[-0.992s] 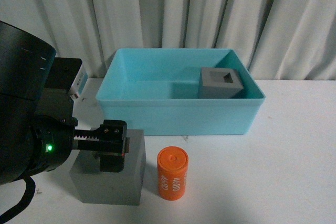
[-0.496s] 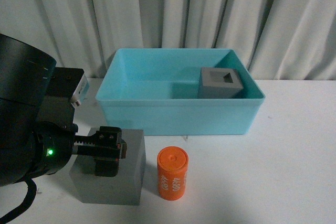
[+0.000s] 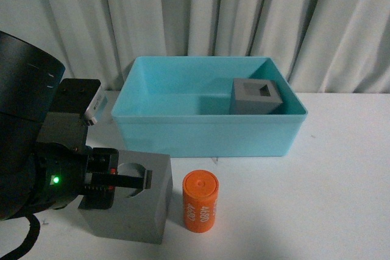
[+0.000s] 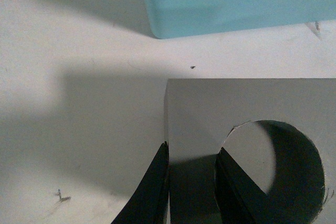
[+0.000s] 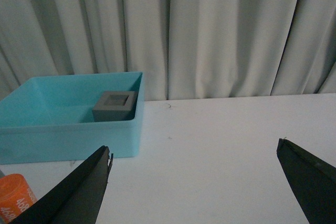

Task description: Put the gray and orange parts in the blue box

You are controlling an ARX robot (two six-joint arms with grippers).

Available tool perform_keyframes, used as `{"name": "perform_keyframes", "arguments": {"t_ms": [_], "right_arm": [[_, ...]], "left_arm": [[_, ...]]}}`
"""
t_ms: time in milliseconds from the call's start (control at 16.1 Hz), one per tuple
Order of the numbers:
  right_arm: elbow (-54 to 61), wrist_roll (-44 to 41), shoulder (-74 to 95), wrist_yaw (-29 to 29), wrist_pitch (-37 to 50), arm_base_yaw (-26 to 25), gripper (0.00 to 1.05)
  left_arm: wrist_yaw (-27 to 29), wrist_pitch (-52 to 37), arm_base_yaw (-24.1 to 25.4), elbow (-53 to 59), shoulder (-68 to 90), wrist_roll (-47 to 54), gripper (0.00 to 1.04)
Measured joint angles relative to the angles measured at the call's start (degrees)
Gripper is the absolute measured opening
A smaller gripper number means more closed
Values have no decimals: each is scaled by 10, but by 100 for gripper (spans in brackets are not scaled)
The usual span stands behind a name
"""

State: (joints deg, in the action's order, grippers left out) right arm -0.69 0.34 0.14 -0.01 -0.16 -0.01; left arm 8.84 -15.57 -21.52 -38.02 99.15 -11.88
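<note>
The left gripper (image 3: 116,181) is clamped narrowly on one wall of the round-recess gray cube (image 3: 131,211). One of its fingers (image 4: 152,192) lies against the outer face and the other sits inside the recess. Just right of this gripper, the orange cylinder (image 3: 200,202) stands upright, apart from the cube. Beyond the gripper lies the blue box (image 3: 207,135), with the rectangular-recess gray cube (image 3: 256,97) in its far right corner. The right gripper (image 5: 194,147) is spread wide above the white table (image 5: 220,124), with the box ahead of it.
</note>
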Motion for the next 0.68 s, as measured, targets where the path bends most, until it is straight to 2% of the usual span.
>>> {"name": "perform_keyframes", "arguments": {"t_ms": [186, 310, 620, 682], "right_arm": [[0, 0, 0, 0, 0, 0, 98], [0, 0, 0, 0, 0, 0, 98], [0, 0, 0, 0, 0, 0, 98], [0, 0, 0, 0, 0, 0, 98]], "left_arm": [[-16, 62, 20, -9, -110, -18, 20], [-10, 69, 41, -83, -165, -28, 20], [29, 34, 31, -272, 3, -5, 20], [36, 55, 30, -312, 42, 1, 20]]}}
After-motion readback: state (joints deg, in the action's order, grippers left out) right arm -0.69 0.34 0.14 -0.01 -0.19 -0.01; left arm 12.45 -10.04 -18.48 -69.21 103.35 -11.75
